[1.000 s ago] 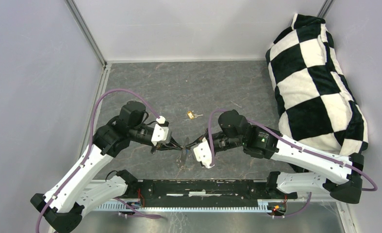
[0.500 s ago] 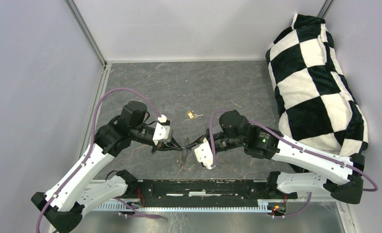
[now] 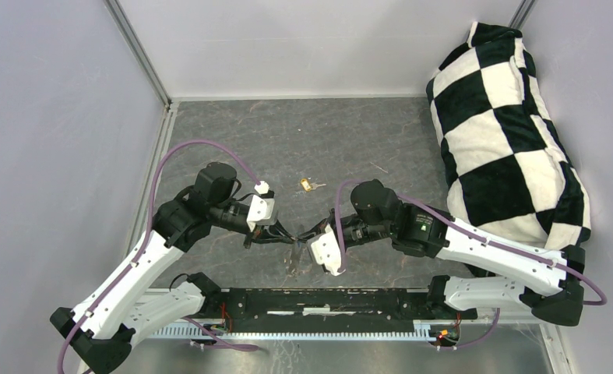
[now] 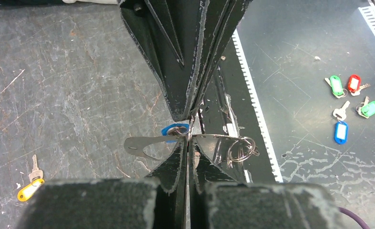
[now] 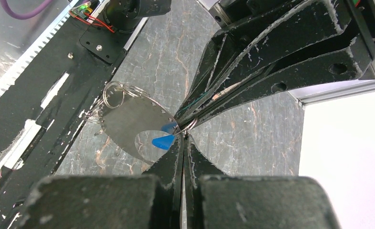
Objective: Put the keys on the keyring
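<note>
plainly the blue key [image 4: 169,130] (plastic-headed) sits beside a silver plate [image 4: 142,143].

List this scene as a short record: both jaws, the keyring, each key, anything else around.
left gripper: jaws shut, tip to tip with the right's
right gripper: jaws shut
silver keyring of flat oval plate and wire rings: hanging at the tips, off the table
small blue-headed key: at the pinch point; holder unclear
small brass-gold key: loose on the grey stone-look table, beyond the grippers
black-and-white checkered cushion: far right
</note>
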You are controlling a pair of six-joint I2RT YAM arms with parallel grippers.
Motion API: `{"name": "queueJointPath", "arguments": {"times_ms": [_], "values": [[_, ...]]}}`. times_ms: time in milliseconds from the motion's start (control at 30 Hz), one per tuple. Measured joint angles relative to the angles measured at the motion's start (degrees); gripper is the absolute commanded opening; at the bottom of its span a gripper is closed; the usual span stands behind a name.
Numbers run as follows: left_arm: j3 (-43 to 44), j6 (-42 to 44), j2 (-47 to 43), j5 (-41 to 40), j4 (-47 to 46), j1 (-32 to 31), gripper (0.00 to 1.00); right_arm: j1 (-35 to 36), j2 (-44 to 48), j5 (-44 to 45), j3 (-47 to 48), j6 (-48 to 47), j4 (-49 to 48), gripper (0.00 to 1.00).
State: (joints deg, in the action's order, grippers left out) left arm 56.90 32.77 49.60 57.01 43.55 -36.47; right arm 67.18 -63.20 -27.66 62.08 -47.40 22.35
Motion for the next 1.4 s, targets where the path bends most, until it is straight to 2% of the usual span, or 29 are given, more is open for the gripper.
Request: {"name": "queueJointPath", "arguments": {"times_ms": [733, 1400], "values": [[-0.5, -0.72, -0.15, -0.42, -0.09, 0.02, 0.02, 0.33, -0.63, 1.2, 0.63, 0.0, 0.33, 0.0], [-0.96, 4.46, -0.52, -1.57, 4.17, 0.13, 0.02, 0.59, -4.55, 0.44, 3.06, 1.33, 2.4, 0.0]]}}
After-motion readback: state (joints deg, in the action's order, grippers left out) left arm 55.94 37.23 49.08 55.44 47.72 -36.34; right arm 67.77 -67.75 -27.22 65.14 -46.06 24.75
